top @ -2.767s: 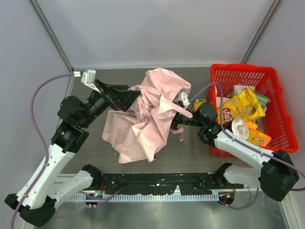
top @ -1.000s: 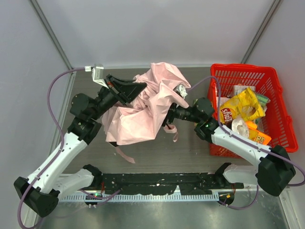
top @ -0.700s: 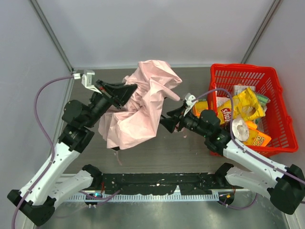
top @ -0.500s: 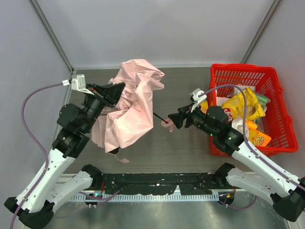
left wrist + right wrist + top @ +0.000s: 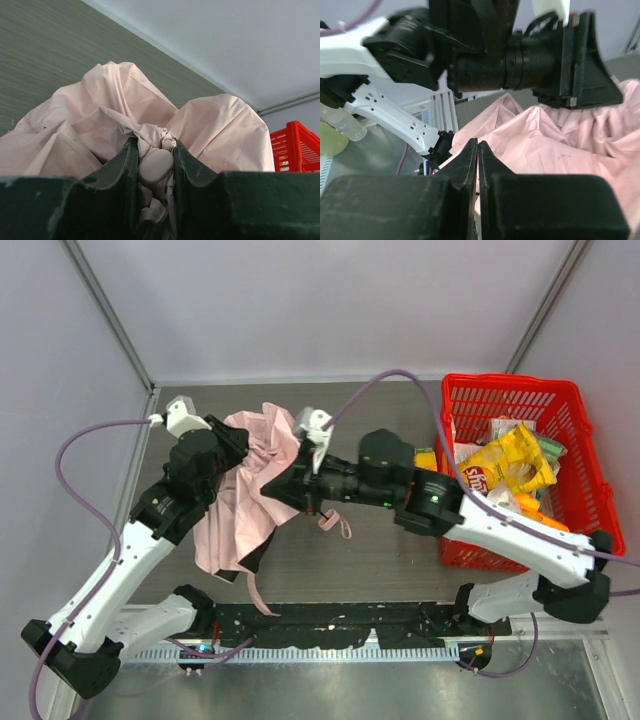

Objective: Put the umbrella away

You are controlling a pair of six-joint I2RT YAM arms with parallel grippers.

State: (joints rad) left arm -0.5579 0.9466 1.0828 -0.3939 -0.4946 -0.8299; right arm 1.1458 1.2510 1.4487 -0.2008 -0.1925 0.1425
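the umbrella (image 5: pixel 232 510) hangs as a crumpled pink bundle over the 9 o'clock side of the surface (image 5: pixel 400 560), its lower folds drooping toward 7 o'clock. the left pincer (image 5: pixel 155 155) is clamped on a tight wad of the pink fabric at the bundle's 12 o'clock end, while the right pincer (image 5: pixel 477 145), its arm stretching across from 3 o'clock, has its jaws drawn together to a hairline gap at the fabric's 3 o'clock edge. a red basket (image 5: pixel 510 380) of snack bags (image 5: pixel 510 465) sits at 3 o'clock, well apart from the umbrella.
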